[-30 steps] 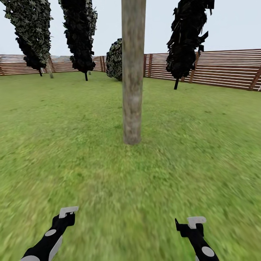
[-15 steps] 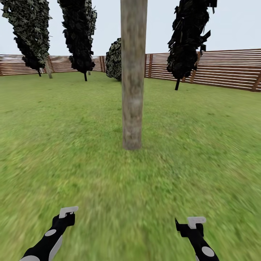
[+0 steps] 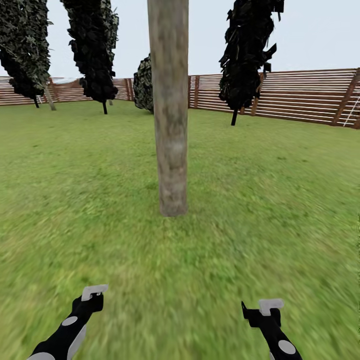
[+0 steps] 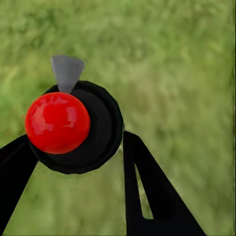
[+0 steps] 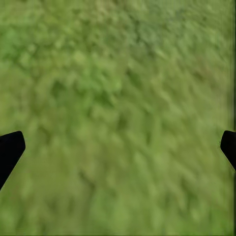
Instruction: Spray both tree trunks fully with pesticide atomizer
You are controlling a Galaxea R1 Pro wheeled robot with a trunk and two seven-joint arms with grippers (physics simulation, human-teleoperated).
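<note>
At lower left, the pesticide atomizer (image 4: 73, 125) is clamped in the left gripper (image 3: 93, 291); at lower right, the right gripper (image 5: 118, 147) is spread wide, empty. Centre frame, the tree trunk (image 3: 170, 125) is being approached; spraying comes next.

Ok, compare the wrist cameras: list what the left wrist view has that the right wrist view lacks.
Left wrist view: the pesticide atomizer, a black round body with a red ball and a grey nozzle, sits clamped between the left jaws. Right wrist view: the right jaws stand wide apart at the picture's edges, with nothing between them. Both: black jaws over blurred green lawn.
</note>
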